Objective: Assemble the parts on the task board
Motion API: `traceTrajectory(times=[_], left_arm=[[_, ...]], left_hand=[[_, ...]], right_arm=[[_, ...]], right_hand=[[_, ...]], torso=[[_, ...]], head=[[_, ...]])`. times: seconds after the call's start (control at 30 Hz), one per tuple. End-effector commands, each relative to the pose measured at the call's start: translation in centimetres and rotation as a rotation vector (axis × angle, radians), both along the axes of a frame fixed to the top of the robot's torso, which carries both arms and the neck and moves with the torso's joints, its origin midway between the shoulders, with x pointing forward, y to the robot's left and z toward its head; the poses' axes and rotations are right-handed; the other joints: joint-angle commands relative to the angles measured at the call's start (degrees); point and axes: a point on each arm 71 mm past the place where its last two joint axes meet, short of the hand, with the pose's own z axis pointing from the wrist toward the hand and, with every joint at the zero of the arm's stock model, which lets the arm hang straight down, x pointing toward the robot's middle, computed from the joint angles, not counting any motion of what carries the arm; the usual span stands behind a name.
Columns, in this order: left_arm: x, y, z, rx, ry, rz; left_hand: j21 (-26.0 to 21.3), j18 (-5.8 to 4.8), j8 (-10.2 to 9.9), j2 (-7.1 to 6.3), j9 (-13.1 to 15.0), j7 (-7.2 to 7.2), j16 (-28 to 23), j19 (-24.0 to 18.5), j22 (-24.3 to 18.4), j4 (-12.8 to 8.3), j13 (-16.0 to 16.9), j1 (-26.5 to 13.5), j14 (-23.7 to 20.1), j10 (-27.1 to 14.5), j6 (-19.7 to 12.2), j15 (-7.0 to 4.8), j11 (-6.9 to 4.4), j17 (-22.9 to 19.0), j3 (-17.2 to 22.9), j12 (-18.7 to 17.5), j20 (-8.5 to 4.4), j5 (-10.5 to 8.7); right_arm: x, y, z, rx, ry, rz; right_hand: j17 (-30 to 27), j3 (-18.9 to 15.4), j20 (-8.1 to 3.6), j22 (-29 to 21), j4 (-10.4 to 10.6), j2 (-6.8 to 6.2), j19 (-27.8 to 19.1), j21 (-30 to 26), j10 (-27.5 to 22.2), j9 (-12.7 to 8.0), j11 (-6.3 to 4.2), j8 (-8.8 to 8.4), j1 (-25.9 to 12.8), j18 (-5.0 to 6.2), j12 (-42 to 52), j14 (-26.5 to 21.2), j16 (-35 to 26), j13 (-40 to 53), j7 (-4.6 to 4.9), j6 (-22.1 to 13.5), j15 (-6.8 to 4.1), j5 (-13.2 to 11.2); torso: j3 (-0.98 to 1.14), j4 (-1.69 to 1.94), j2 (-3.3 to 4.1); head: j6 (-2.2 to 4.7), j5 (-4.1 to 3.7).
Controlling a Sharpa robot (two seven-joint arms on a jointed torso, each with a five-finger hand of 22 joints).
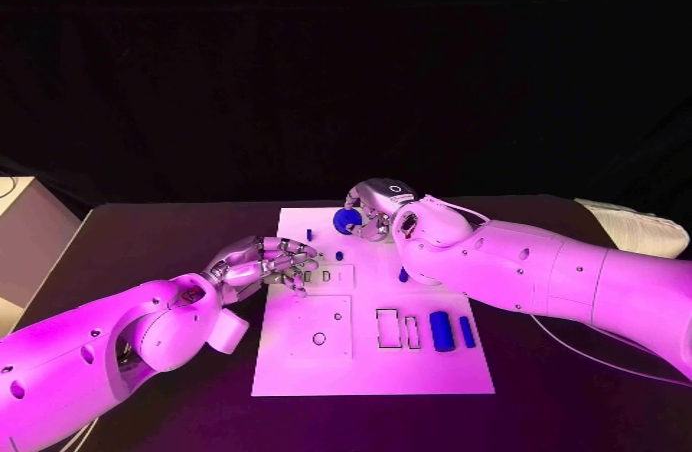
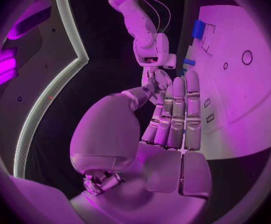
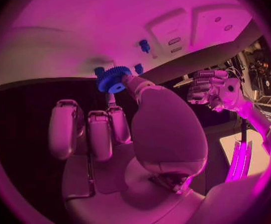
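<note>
While right hand (image 3: 120, 134) pinches it, blue gear (image 3: 113, 78) faces task board (image 3: 110, 30).

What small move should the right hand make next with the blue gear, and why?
Probably lower it toward the white task board. The right hand holds the blue toothed gear in its fingertips above the board's far edge, and a small blue peg stands on the board just beyond it, perhaps its seat.

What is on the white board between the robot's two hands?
In the head view, a small blue peg stands on the task board between the left hand and the right hand, which holds a blue gear.
</note>
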Motion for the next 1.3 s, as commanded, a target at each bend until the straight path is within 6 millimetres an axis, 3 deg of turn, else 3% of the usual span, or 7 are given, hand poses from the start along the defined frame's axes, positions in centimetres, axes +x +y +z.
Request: traceTrajectory(times=[0.03,0.3,0.93,1.3], left_arm=[[-0.1,-0.2,0.2,-0.01,-0.011,-0.011],[-0.1,-0.2,0.2,-0.01,-0.011,-0.013],[-0.2,-0.4,0.2,-0.012,-0.01,-0.018],[-0.2,-0.4,0.2,-0.011,-0.009,-0.018]], left_hand=[[-0.3,0.76,-0.2,-0.01,0.1,1.54,-0.2,0.1,-0.1,-0.1,-0.1,-0.1,-0.4,-0.4,-0.3,0.0,0.17,-0.1,0.1,-0.2,0.35,0.08],[-0.3,0.75,-0.2,0.0,0.1,1.58,-0.3,0.2,-0.1,-0.1,-0.1,-0.2,-0.4,-0.4,-0.3,0.02,0.2,-0.1,0.1,-0.2,0.36,0.08],[-0.3,0.75,-0.2,0.0,0.1,1.58,-0.3,0.2,-0.1,-0.1,-0.1,-0.2,-0.4,-0.4,-0.3,0.02,0.2,-0.1,0.1,-0.2,0.36,0.08],[-0.3,0.75,-0.2,0.0,0.1,1.58,-0.3,0.2,-0.1,-0.1,-0.1,-0.2,-0.4,-0.4,-0.3,0.02,0.2,-0.1,0.1,-0.2,0.36,0.08]], right_arm=[[0.1,0.1,-0.2,-0.03,0.005,0.013],[0.2,0.7,-0.5,-0.039,0.018,0.017],[0.2,1.9,-1.9,-0.049,0.033,0.024],[0.4,1.9,-2.5,-0.052,0.038,0.01]], right_hand=[[8.8,0.3,0.1,0.0,0.0,-0.45,0.0,-0.1,-0.5,0.1,0.0,-0.08,-0.1,-0.68,-0.4,4.8,0.0,2.9,0.25,-0.2,0.3,-0.2],[8.8,0.3,0.1,-0.1,0.0,-0.46,0.0,-0.1,-0.5,0.1,0.01,-0.11,-0.1,-0.68,-0.4,4.8,0.0,2.9,0.26,-0.2,0.31,-0.2],[8.8,0.4,0.12,-0.1,0.0,-0.48,-0.1,-0.2,-0.5,0.0,0.04,-0.17,-0.2,-0.68,-0.4,4.8,0.1,2.9,0.3,-0.3,0.33,-0.1],[8.7,0.5,0.15,-0.2,0.0,-0.5,-0.1,-0.3,-0.6,0.0,0.09,-0.23,-0.3,-0.65,-0.5,4.7,0.0,2.9,0.34,-0.3,0.37,-0.1]], torso=[[0.02,-0.14,-0.06],[0.13,-0.11,-0.01],[0.02,0.12,0.06],[0.03,-0.09,-0.08]], head=[[-0.21,0.1],[-0.3,0.21],[-0.66,0.41],[-0.93,0.76]])
